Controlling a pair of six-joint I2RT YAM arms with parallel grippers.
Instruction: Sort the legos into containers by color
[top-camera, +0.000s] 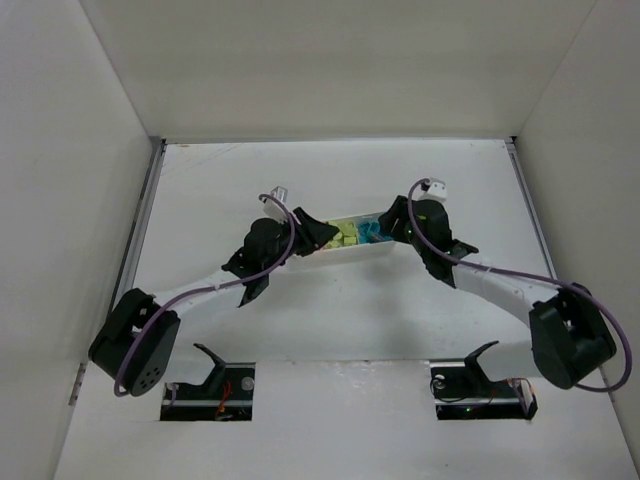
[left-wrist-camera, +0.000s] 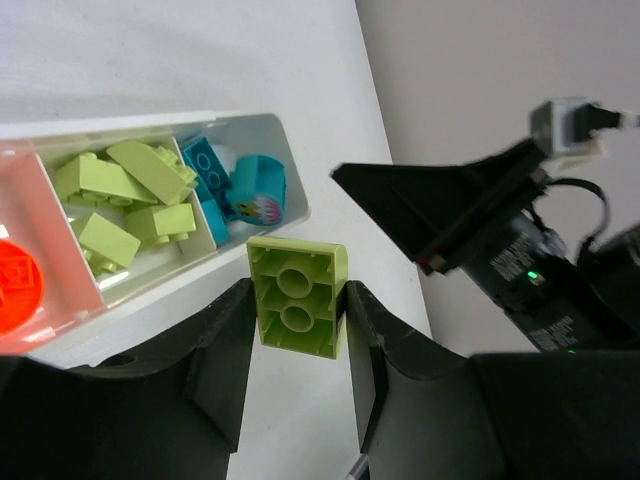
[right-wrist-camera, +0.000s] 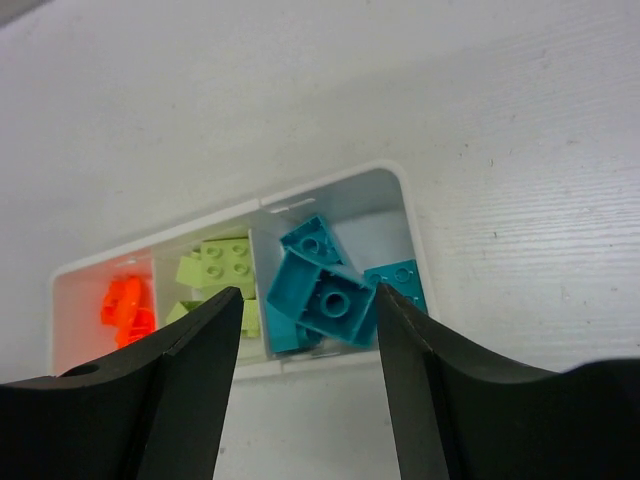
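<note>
— Left gripper (left-wrist-camera: 297, 305), up close, pinches a yellow-green brick (left-wrist-camera: 297, 285) just beside the tray (left-wrist-camera: 290, 180).
— Right gripper (right-wrist-camera: 310, 310)?
— Jaws spread round a blue brick (right-wrist-camera: 325, 300) at the blue compartment (right-wrist-camera: 385, 232); gripping or not, I cannot tell.

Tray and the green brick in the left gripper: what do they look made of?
The tray looks like thin, glossy white plastic, somewhat translucent: orange glows through its wall. The green brick, held in the left gripper, looks like hard moulded plastic with a smooth, faintly shiny finish; crisp edges and hollow round tubes underneath suggest that.
</note>
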